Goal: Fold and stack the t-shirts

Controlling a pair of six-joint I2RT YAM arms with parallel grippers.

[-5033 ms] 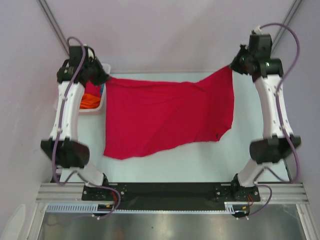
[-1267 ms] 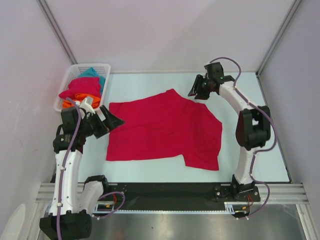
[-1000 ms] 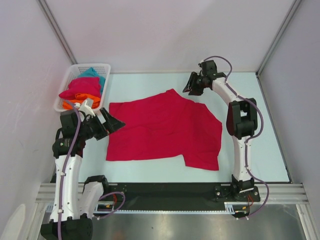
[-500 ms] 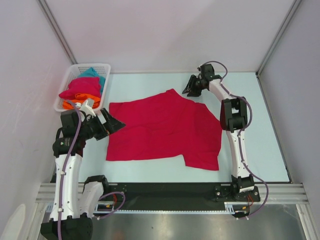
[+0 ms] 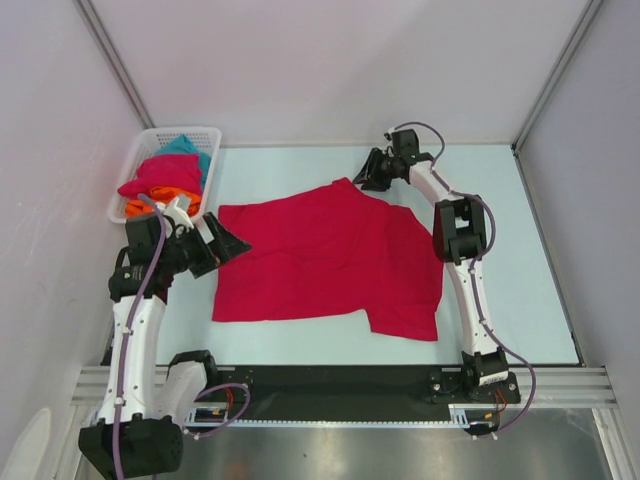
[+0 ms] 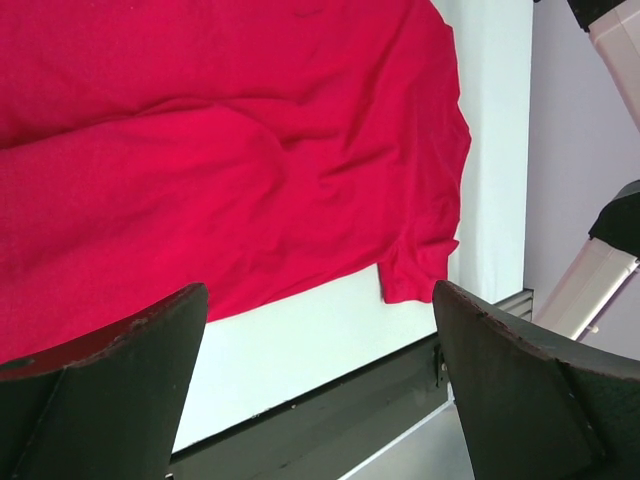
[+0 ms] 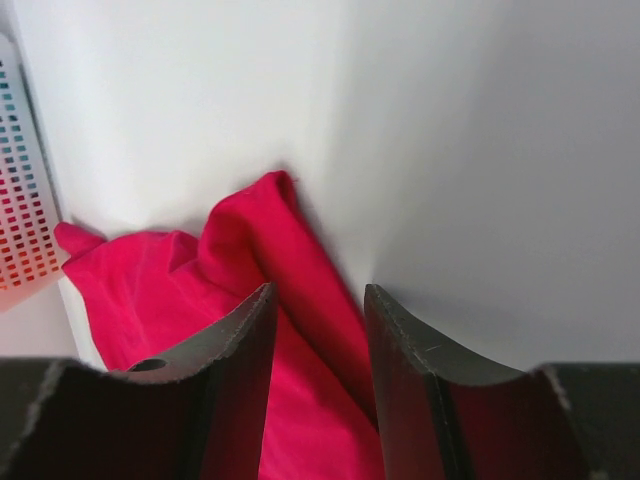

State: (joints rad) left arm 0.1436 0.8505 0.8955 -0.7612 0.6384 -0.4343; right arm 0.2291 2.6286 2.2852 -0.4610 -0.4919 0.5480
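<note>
A crimson t-shirt lies spread flat on the table, one sleeve corner pointing to the far side. My right gripper is down at that corner. In the right wrist view its jaws stand partly apart over the folded crimson cloth, open and clamping nothing. By the shirt's left edge, my left gripper is wide open. The left wrist view has its fingers empty, above the shirt. More t-shirts sit in the basket: crimson, orange, teal.
The white mesh basket stands at the table's far left corner, behind my left arm; its mesh also shows at the left of the right wrist view. The black base rail runs along the near edge. Pale walls close in on three sides.
The shirt, held up stretched between both grippers five seconds ago, now lies flat. Over the last second my right gripper slid left to the shirt's far corner. The left arm barely moved.
</note>
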